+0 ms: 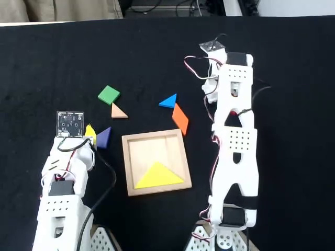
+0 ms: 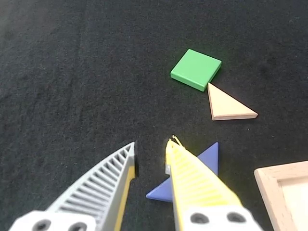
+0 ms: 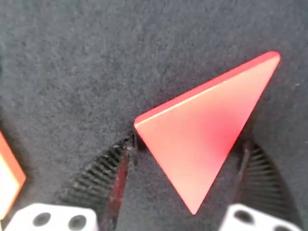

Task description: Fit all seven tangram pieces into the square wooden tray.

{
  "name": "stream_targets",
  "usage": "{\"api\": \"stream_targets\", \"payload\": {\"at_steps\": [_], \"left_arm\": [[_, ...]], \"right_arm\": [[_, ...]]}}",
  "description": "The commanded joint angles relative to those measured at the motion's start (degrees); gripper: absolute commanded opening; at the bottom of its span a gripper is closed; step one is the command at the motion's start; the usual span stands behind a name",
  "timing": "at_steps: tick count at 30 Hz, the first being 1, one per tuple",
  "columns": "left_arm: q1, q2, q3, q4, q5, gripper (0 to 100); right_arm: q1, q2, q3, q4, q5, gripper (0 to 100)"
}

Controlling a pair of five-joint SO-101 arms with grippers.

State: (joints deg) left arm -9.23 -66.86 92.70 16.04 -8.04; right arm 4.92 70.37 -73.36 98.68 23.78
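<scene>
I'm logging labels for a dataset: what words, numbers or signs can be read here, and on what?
None can be read. The green square, the yellow triangle and the tray are plain. Any print on the circuit board is too small to read.

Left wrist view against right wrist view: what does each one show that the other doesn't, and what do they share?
Left wrist, not right: the green square, the tan triangle at its corner, the blue triangle partly behind the yellow finger of the part-open left gripper, and a corner of the wooden tray. Right wrist, not left: the red triangle at the right gripper, plus an orange piece at the edge. Shared: the black table cover; no tangram piece is common to both.
</scene>
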Motion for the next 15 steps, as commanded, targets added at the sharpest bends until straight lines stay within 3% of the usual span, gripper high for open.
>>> {"api": "stream_targets", "payload": {"at_steps": [1, 12, 15], "left_arm": [[0.5, -0.6, -0.4, -1.3, -0.4, 12], [0.5, -0.6, -0.4, -1.3, -0.4, 12], [0.5, -0.6, -0.4, -1.3, -0.4, 12]], "right_arm": [[1.0, -0.3, -0.9, 0.2, 0.6, 30.1], [-1.7, -6.5, -6.5, 2.5, -2.2, 30.2], [-3.8, -6.3, -6.7, -1.1, -2.2, 29.7]]}}
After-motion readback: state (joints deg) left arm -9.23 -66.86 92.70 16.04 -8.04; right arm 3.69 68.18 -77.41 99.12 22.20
